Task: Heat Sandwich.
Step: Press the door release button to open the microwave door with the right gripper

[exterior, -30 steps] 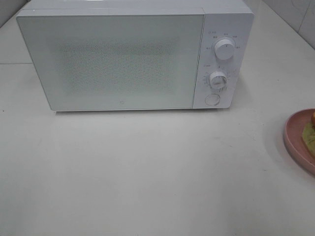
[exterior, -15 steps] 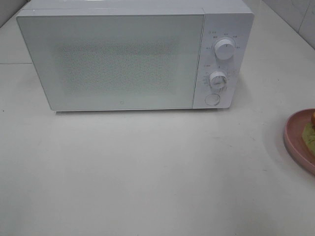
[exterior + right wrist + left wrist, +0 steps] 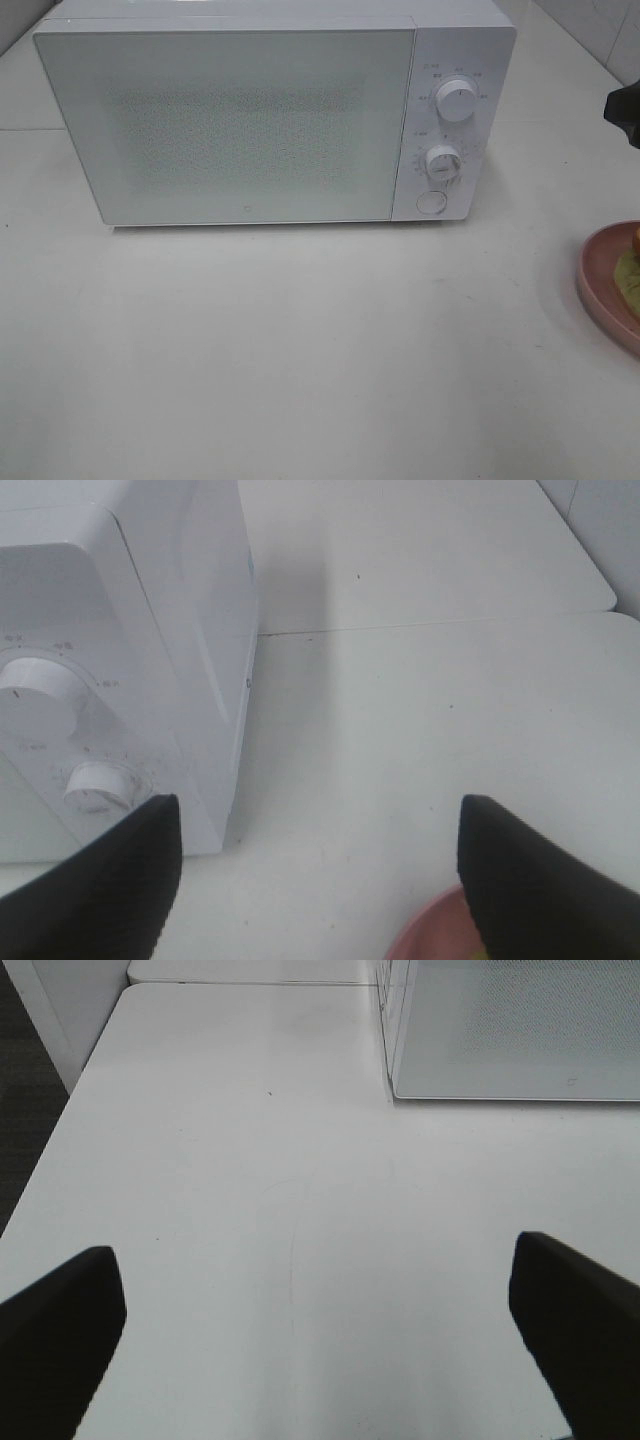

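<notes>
Microwave at table rear; plate front-right, sandwich on it.

Nothing can be read: the markings around the microwave dials and the small door logo are too tiny.
</notes>
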You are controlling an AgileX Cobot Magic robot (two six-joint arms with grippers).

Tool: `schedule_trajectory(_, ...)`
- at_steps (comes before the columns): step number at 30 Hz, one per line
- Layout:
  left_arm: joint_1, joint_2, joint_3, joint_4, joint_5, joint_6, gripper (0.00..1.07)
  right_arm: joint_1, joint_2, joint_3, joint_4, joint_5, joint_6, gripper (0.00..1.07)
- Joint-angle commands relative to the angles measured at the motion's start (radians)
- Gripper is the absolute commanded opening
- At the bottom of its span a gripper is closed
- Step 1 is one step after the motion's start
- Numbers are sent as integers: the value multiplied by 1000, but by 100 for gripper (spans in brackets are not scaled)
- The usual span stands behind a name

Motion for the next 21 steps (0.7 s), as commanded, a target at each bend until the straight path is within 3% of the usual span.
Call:
schedule_trajectory(1, 3, -31, 2, -2, 0, -1, 104, 16, 20, 37, -3, -134, 1, 75)
schedule_trajectory(7, 3, -31, 2, -2, 0, -1, 104, 80, 47, 116, 28, -326, -54, 75)
schedule_trajectory(17, 3, -31, 2, -2, 0, -1, 104, 297, 134, 228, 327, -586, -253, 75)
schedule_trajectory(21, 3, -31, 2, -2, 0, -1, 104, 439, 181, 264, 506, -742, -350, 75)
